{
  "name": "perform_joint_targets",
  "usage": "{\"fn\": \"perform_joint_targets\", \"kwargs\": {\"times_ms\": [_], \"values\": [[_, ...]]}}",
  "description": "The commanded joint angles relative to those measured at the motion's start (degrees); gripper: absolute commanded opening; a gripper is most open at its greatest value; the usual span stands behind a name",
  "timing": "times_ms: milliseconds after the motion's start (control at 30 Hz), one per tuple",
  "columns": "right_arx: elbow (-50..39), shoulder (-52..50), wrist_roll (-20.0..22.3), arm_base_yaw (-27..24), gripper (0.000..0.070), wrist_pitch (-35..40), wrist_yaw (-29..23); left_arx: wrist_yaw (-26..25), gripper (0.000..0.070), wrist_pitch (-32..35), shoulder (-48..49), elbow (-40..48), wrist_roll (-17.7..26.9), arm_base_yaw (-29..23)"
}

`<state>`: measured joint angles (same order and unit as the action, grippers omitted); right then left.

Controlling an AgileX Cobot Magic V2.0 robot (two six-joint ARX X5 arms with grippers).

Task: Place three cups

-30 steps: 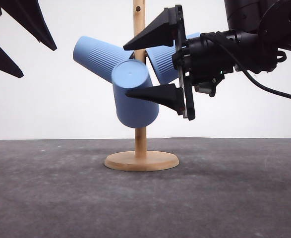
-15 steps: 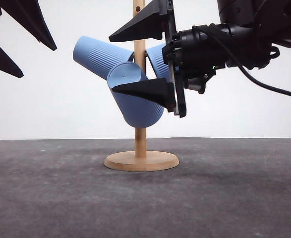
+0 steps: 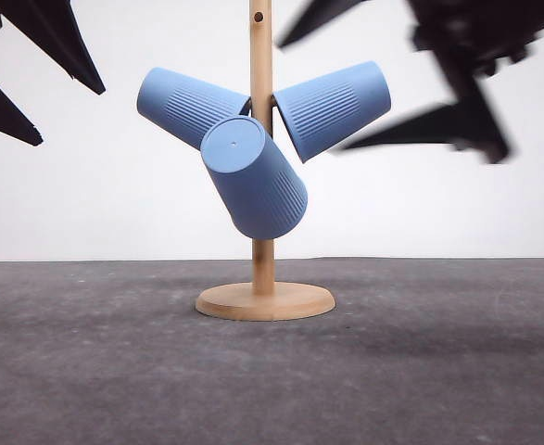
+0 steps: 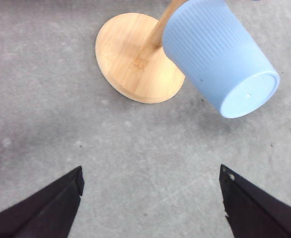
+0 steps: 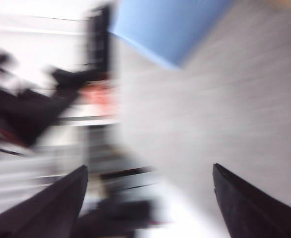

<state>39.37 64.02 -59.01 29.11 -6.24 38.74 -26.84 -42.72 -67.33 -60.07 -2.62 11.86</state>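
In the front view a wooden peg stand (image 3: 263, 185) rises in the middle of the frame from a round base that sits on the dark grey surface (image 3: 438, 371), and all three light-blue cups hang on it, each tilted with its flat base pointing outward. The left cup (image 3: 190, 107) slants toward the upper left, the right cup (image 3: 332, 108) slants toward the upper right, and the front cup (image 3: 253, 176) hangs lower in front of the post, its round base turned up and toward the camera. The left and right cups meet the post at about the same height, one on each side, and the front cup overlaps the lower edge of the left one only in this picture. The right claw (image 3: 397, 79) is in the upper right of the frame, blurred, its two dark fingers spread wide with nothing between them, clear of the right cup beside it. The left claw (image 3: 21, 69) shows at the upper left edge as two dark pointed fingers set apart, empty, well away from the left cup. In the left wrist view the fingers of the left claw (image 4: 150, 198) stand wide apart at the lower corners over bare surface, with one cup (image 4: 218, 54) and the stand's round base (image 4: 130, 59) in the upper part. The right wrist view is smeared; the fingers are spread at the lower corners and a blue cup (image 5: 170, 27) sits at the top.
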Motion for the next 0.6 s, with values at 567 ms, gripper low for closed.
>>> {"fn": "perform_joint_targets", "kwargs": {"times_ms": [567], "values": [[4.8,-10.5,59.5,-10.1,0.0490,-23.2,-39.2,6.4,0.0516,4.1,5.2,1.6,-4.8,0.1]]}}
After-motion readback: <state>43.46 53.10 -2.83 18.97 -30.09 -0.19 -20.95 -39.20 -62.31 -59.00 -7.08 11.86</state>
